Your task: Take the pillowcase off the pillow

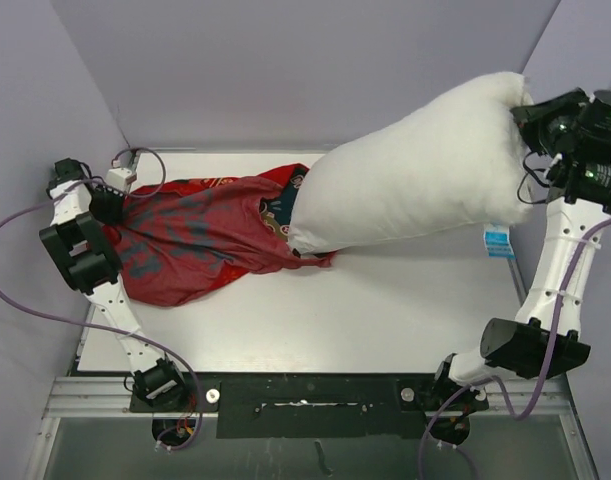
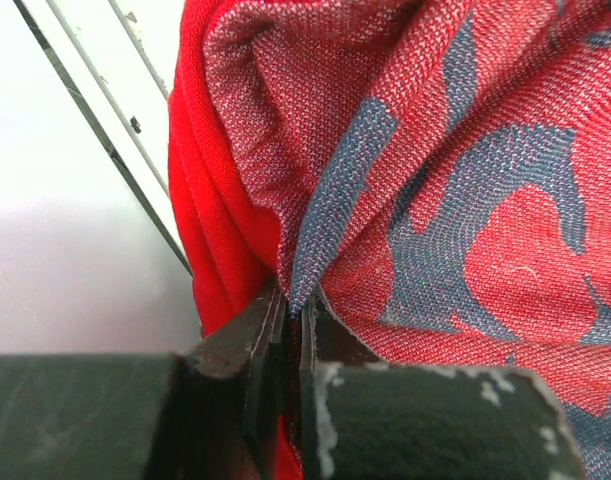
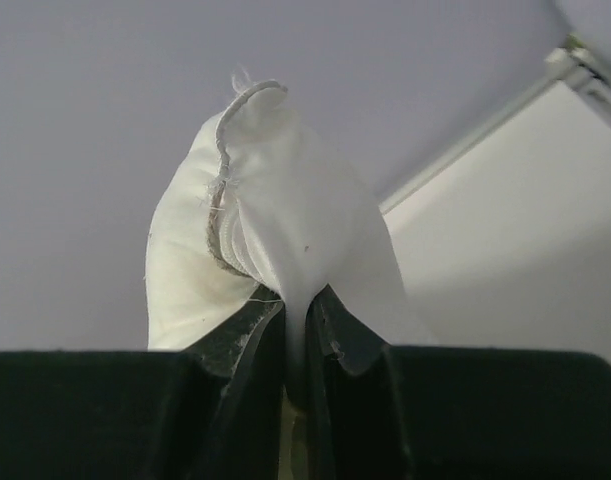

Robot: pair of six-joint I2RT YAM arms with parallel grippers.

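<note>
My left fingers (image 2: 240,345) are clamped shut on the dull red patterned fabric pillowcase (image 1: 195,245); my right fingers (image 3: 247,345) pinch a corner of the puffy white pillow (image 1: 415,170), its other end out of that pillowcase, between both

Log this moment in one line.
left gripper: shut on pillowcase | right gripper: shut on pillow | pillow: out, lifted

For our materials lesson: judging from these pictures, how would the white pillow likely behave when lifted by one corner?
Probably light for its size: the pillow is held up by one pinched corner. Likely soft and squashy: that corner bunches between the jaws of the right gripper.
</note>
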